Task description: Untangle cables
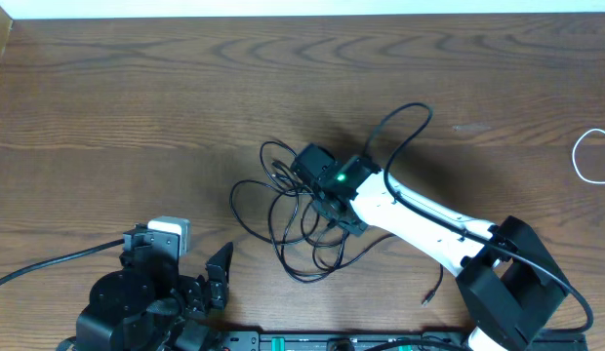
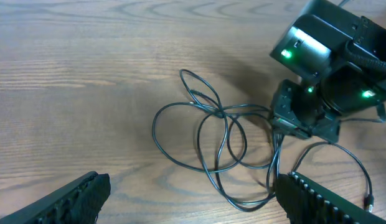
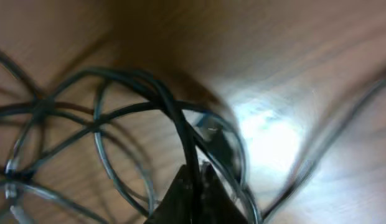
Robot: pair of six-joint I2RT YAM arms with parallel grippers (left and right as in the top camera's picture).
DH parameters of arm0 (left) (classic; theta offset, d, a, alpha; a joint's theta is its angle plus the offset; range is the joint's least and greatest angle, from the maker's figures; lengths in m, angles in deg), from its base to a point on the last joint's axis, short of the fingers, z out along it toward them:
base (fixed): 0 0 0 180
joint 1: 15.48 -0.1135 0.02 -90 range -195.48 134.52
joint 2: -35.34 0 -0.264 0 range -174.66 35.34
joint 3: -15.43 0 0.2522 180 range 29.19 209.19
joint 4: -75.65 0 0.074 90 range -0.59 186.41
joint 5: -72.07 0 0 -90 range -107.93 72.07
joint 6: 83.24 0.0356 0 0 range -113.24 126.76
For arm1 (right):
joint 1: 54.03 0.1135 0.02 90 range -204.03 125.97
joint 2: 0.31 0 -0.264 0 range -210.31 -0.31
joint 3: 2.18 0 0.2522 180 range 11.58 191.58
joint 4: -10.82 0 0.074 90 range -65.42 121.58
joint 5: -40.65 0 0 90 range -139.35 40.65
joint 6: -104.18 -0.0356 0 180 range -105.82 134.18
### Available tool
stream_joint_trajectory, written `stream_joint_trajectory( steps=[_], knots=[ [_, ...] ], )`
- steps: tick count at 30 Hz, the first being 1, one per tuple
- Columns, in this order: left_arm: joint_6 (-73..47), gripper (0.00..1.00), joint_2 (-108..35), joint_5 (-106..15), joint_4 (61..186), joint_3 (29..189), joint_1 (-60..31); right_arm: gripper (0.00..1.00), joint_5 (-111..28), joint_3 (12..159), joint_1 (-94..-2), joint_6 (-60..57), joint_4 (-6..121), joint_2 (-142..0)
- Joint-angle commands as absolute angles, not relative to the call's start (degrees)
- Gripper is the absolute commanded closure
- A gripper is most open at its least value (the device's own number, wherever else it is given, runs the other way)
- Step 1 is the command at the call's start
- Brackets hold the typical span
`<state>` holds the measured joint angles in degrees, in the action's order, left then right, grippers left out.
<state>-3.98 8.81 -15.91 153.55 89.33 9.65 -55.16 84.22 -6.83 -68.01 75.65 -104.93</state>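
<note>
A knot of thin black cables [image 1: 288, 219] lies in loops on the wooden table, left of centre. My right gripper [image 1: 327, 207] reaches down into the right side of the knot. In the right wrist view its fingertips [image 3: 196, 173] are pinched together on one black cable strand [image 3: 180, 127]. The left wrist view shows the same knot [image 2: 211, 140], with the right gripper [image 2: 292, 121] at its right edge. My left gripper [image 2: 193, 202] hangs open near the front edge, short of the loops and holding nothing. A white cable [image 1: 595, 156] lies apart at the far right.
One black loop [image 1: 405, 122] arches away behind the right arm. A small plug end [image 1: 431, 291] lies beside the right arm's base. The left arm's base [image 1: 137, 302] and a rail sit along the front edge.
</note>
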Motion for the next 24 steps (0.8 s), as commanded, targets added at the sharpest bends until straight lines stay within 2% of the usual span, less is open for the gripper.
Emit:
stream_joint_trajectory(
  steps=[1,6,12,18,24],
  knots=[
    [-4.75,0.10,8.44,-15.78,153.66,89.31,9.34,0.99,-53.25,85.36,-6.35,-52.80,70.97,-105.41],
    [-4.75,0.10,8.44,-15.78,153.68,89.31,9.34,0.99,-48.10,92.46,-8.51,-32.21,70.86,-103.84],
    [-4.72,0.10,8.11,-16.69,153.63,89.31,9.34,0.99,-45.50,108.42,-12.10,-9.87,79.41,-99.14],
    [-4.72,0.10,5.80,-17.48,153.07,89.31,9.34,0.99,-45.50,120.29,-12.73,-1.94,85.81,-94.09],
    [-4.75,0.09,0.68,-17.52,150.46,89.29,9.34,0.99,-45.28,125.29,-11.88,-1.39,88.33,-87.97]
  ],
)
